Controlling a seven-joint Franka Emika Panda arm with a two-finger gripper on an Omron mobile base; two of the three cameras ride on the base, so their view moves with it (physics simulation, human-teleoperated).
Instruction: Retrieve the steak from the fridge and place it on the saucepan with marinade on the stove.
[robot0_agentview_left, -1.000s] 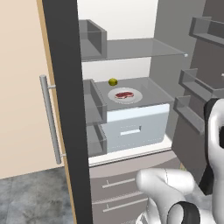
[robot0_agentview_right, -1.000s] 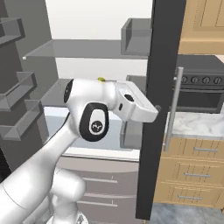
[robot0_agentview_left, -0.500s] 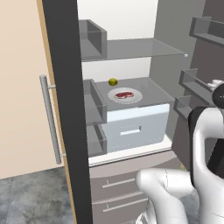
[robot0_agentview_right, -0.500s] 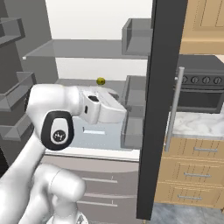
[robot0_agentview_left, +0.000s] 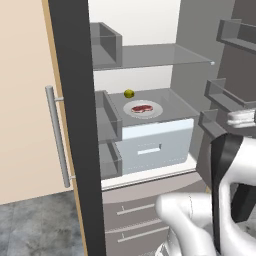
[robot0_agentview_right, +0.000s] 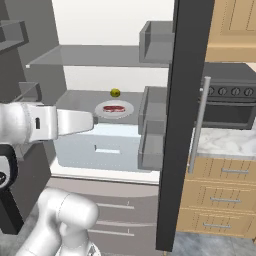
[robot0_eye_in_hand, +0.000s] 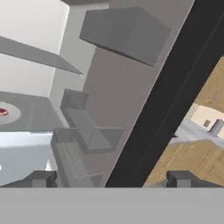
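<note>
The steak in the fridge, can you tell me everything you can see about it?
The steak is a small flat slab of raw-looking meat, dark red with pale streaks. It lies flat in the middle of a round white plate, which sits on the grey shelf above a white drawer in the open fridge. A little yellow-green fruit sits behind it, apart. Nothing but the plate touches it.

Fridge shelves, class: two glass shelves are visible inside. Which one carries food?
The lower shelf, directly above the white drawer. It carries a plate with the steak and a small yellow-green fruit; the upper shelf is bare.
</note>
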